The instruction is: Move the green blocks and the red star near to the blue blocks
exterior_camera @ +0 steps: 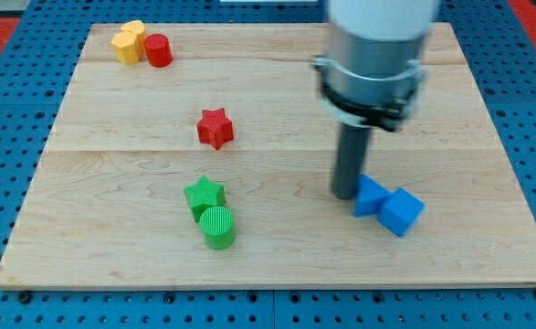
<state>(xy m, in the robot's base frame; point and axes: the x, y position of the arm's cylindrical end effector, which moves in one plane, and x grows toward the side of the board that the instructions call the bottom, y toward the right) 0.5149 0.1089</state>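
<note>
Two blue blocks (388,205) sit touching each other, and my tip (343,195), a bare rod with no claw to open or close, rests against their left edge. Well left on the bench (277,265) lie the red star (215,128), green star (204,195) and green cylinder (218,228).

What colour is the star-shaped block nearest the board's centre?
Red. The red star shows clearly in the camera view, above the green blocks.
</note>
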